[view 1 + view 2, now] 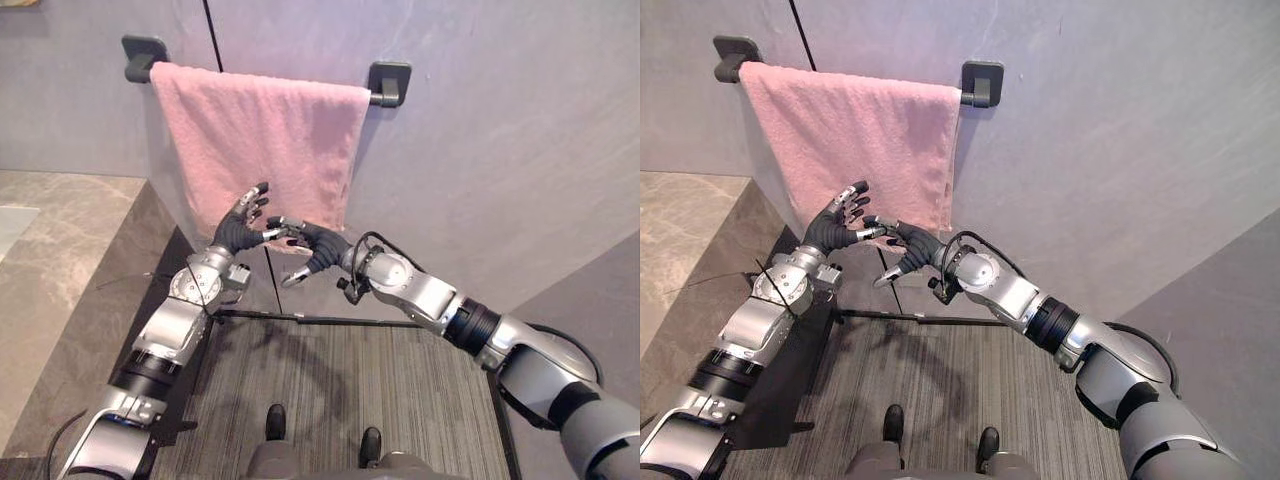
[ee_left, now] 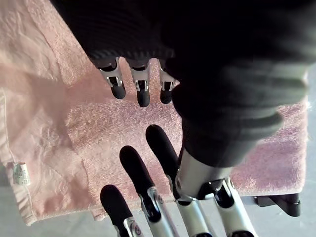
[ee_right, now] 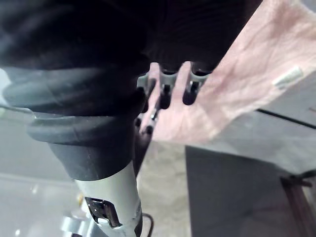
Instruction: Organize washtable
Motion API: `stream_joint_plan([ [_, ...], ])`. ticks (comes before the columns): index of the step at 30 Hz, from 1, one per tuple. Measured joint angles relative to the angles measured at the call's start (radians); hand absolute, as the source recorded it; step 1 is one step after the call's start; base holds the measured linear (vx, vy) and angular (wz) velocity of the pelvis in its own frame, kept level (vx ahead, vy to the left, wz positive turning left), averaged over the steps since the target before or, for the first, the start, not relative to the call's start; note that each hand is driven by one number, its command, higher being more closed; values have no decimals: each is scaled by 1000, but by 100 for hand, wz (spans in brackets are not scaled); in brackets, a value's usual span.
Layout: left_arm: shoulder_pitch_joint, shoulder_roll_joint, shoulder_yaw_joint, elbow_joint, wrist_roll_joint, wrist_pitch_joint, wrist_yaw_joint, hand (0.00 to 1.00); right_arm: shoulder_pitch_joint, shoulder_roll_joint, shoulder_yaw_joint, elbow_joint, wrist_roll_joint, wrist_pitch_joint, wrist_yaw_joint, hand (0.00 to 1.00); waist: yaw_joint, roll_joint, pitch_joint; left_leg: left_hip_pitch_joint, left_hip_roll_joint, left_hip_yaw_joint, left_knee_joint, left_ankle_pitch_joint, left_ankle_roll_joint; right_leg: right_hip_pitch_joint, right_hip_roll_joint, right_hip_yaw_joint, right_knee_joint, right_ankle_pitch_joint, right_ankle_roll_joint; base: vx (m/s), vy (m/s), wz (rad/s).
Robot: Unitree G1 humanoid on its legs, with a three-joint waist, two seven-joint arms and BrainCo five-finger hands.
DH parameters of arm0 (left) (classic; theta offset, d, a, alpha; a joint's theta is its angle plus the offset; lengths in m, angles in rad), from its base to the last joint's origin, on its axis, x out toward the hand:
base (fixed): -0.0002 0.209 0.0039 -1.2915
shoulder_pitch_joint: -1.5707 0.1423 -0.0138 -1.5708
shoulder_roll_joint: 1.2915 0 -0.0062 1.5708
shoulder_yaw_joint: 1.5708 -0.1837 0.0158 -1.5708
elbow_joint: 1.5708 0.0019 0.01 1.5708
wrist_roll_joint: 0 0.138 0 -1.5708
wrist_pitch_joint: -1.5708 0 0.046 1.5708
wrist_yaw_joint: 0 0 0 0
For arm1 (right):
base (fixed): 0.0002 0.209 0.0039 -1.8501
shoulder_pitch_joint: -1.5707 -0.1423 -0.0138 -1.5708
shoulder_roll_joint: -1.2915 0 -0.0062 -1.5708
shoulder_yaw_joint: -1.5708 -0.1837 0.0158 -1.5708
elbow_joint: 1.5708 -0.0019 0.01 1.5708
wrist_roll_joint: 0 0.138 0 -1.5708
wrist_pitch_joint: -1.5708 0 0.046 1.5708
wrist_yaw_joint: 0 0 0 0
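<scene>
Pink towel (image 1: 260, 130) hangs over the wall bar (image 1: 385, 85), draped flat, just right of the stone worktop (image 1: 70, 230). Both arms are up in front of its lower edge. Left robot hand (image 1: 240, 225): fingers straight and spread, holding nothing. Right robot hand (image 1: 318, 245): fingers loosely extended toward the left one, thumb down, nothing gripped. Hands nearly meet; can't tell if either touches the towel.

soft, even light; the pink towel (image 1: 262, 140) casts a faint shadow on the wall (image 1: 500, 150)
</scene>
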Motion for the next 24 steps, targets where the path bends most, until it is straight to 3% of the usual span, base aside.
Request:
stream_joint_plan([
  [11,-216,1,-19,38,-40,-5,25,0,-136,45,-128,41,0,-2,-42,0,3,-1,118,-40,5,-3,0,8,2,-40,5,-5,10,5,-6,-18,-5,1],
  [20,-279,1,7,38,-41,-25,72,0,-164,50,-258,60,1,-5,-87,0,2,6,163,-54,1,-4,1,18,3,-54,3,-8,16,5,-6,4,0,0],
  [24,-273,1,73,37,-41,-37,76,0,-164,26,-306,63,1,-9,-102,0,-1,21,178,-57,1,-12,0,18,3,-54,0,-21,20,4,-6,-30,-4,6],
])
